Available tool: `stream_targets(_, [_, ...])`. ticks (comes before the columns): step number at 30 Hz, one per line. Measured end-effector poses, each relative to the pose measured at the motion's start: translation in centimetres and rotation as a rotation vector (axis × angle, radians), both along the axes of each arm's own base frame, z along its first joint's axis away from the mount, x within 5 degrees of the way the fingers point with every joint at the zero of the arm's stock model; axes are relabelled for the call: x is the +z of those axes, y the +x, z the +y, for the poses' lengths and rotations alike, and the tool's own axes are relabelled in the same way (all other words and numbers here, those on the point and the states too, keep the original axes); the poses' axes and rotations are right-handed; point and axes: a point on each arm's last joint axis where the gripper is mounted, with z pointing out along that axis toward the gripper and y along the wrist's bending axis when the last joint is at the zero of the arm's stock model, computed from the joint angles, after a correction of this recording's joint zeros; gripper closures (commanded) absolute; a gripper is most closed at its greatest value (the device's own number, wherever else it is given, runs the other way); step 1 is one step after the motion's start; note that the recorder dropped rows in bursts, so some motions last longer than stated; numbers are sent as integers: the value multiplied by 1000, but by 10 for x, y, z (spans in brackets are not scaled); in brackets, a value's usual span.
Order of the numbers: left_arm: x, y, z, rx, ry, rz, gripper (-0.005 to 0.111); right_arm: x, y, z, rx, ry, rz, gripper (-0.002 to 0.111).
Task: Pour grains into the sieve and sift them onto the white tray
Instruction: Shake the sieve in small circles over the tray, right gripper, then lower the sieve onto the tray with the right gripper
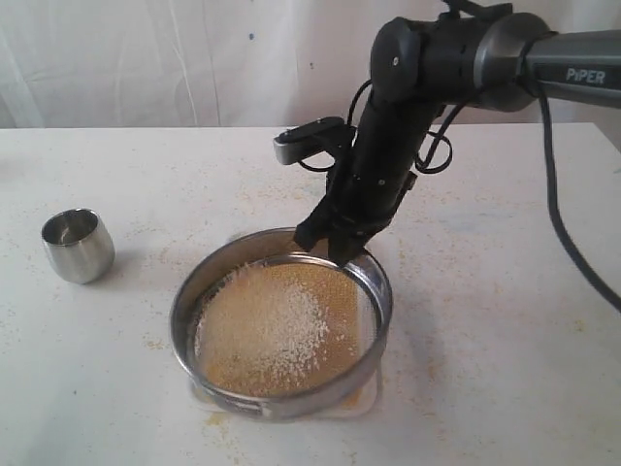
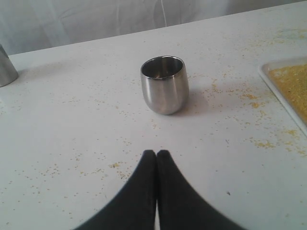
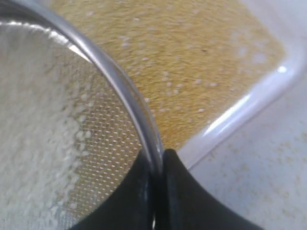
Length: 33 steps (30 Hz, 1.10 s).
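Observation:
The sieve [image 1: 371,342] is a wide steel ring over the white tray [image 1: 367,403], its far side held up. My right gripper [image 1: 330,245] is shut on the sieve's far rim [image 3: 122,81], one finger inside and one outside. Pale grains [image 1: 281,335] lie on the mesh [image 3: 108,143]. Fine yellow-orange grains [image 3: 192,62] cover the white tray [image 3: 254,100] below. My left gripper [image 2: 156,154] is shut on nothing, well above the table and apart from a small steel cup [image 2: 163,85]. It does not show in the exterior view.
The small steel cup [image 1: 78,245] stands upright at the left of the table. Yellowish specks [image 2: 249,96] are strewn over the white tabletop. Another steel object [image 2: 5,67] shows at the edge of the left wrist view. A white curtain hangs behind.

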Motion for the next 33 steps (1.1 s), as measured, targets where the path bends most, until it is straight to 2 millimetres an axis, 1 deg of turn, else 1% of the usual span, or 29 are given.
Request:
stream_targets(1, [0,0,0,0,0,0,107,0,2,0,-85,-6,-9,108])
stream_targets(2, [0,0,0,0,0,0,107,0,4,1,-126,11,-24,108])
stream_targets(3, [0,0,0,0,0,0,107,1,7,1,-72,41,-44,108])
stream_targets(5, [0,0,0,0,0,0,107,3,3,2,90,65,-34,108])
stream_targets(6, [0,0,0,0,0,0,107,4,0,2,103,48,-16,108])
stream_targets(7, [0,0,0,0,0,0,107,3,-2,3,57,32,-7,108])
stream_targets(8, [0,0,0,0,0,0,107,3,0,3,-39,19,-11,108])
stream_targets(9, [0,0,0,0,0,0,107,3,2,3,-92,31,-18,108])
stream_targets(10, [0,0,0,0,0,0,107,2,4,4,-46,54,-32,108])
stream_targets(11, [0,0,0,0,0,0,107,3,4,4,50,72,-43,108])
stream_targets(12, [0,0,0,0,0,0,107,3,2,4,112,67,-35,108])
stream_targets(13, [0,0,0,0,0,0,107,4,0,3,110,49,-21,108])
stream_targets(14, [0,0,0,0,0,0,107,2,-1,4,29,31,-4,108])
stream_targets(15, [0,0,0,0,0,0,107,1,0,4,-25,36,2,108])
stream_targets(16, [0,0,0,0,0,0,107,1,-1,7,-32,66,11,108])
stream_targets(18, [0,0,0,0,0,0,107,2,-1,8,123,99,-12,108])
stream_targets(19, [0,0,0,0,0,0,107,3,-2,7,136,86,-6,108])
stream_targets(21, [0,0,0,0,0,0,107,3,-2,6,5,53,6,108])
stream_targets(22, [0,0,0,0,0,0,107,2,-1,8,-20,69,8,108])
stream_targets(23, [0,0,0,0,0,0,107,1,0,10,48,106,-6,108])
stream_targets(25, [0,0,0,0,0,0,107,2,-3,10,154,108,-5,108])
stream_targets(27, [0,0,0,0,0,0,107,1,-4,9,43,59,8,108])
stream_targets(28, [0,0,0,0,0,0,107,1,-2,10,-16,76,12,108])
stream_targets(29, [0,0,0,0,0,0,107,0,-1,12,23,109,7,108])
stream_targets(30, [0,0,0,0,0,0,107,1,-1,13,115,126,-10,108])
stream_targets(31, [0,0,0,0,0,0,107,2,-4,13,160,126,-2,108])
stream_targets(33, [0,0,0,0,0,0,107,2,-5,12,59,100,22,108])
